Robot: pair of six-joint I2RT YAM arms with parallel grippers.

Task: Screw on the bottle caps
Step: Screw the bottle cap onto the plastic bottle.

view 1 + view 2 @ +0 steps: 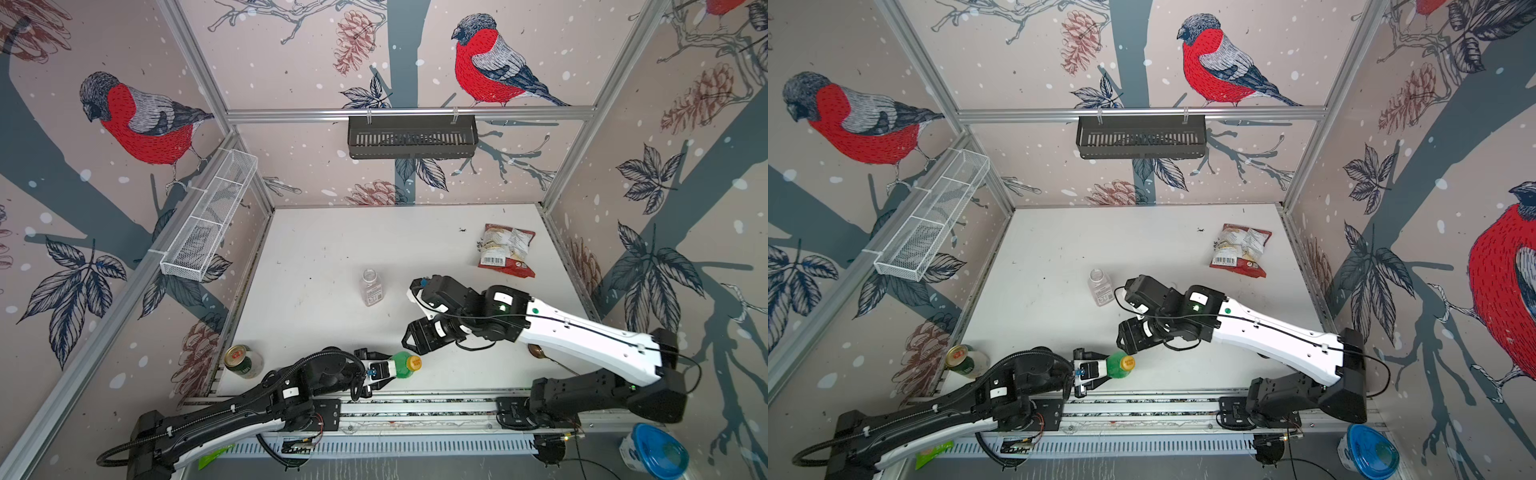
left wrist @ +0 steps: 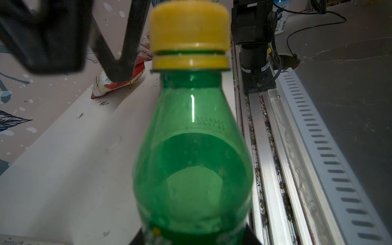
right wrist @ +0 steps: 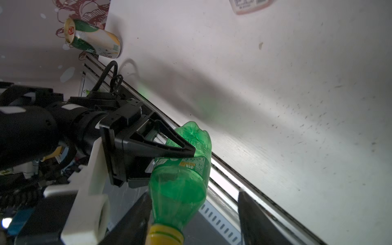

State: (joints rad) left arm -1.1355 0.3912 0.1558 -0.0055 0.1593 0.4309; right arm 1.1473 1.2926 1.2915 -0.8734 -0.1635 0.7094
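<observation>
A translucent green bottle [image 1: 401, 365] [image 1: 1116, 366] [image 2: 193, 148] [image 3: 180, 186] is held above the table's front edge, my left gripper [image 1: 390, 369] [image 1: 1104, 369] [image 2: 195, 240] shut on its labelled body. An orange-yellow cap [image 1: 414, 363] [image 1: 1127, 363] [image 2: 189, 27] [image 3: 164, 234] sits on its neck, a thin gap showing above the yellow ring. My right gripper [image 1: 409, 341] [image 1: 1121, 340] [image 3: 193, 220] is open, its fingers [image 3: 131, 222] standing off to one side of the cap. A clear bottle [image 1: 371, 287] [image 1: 1101, 287] stands uncapped mid-table.
A green-and-gold can [image 1: 241, 360] [image 3: 93, 38] stands at the front left corner. A red snack bag [image 1: 507, 249] lies at the back right. A metal rail [image 1: 415, 409] runs along the front edge. Wire baskets [image 1: 210, 216] hang on the walls.
</observation>
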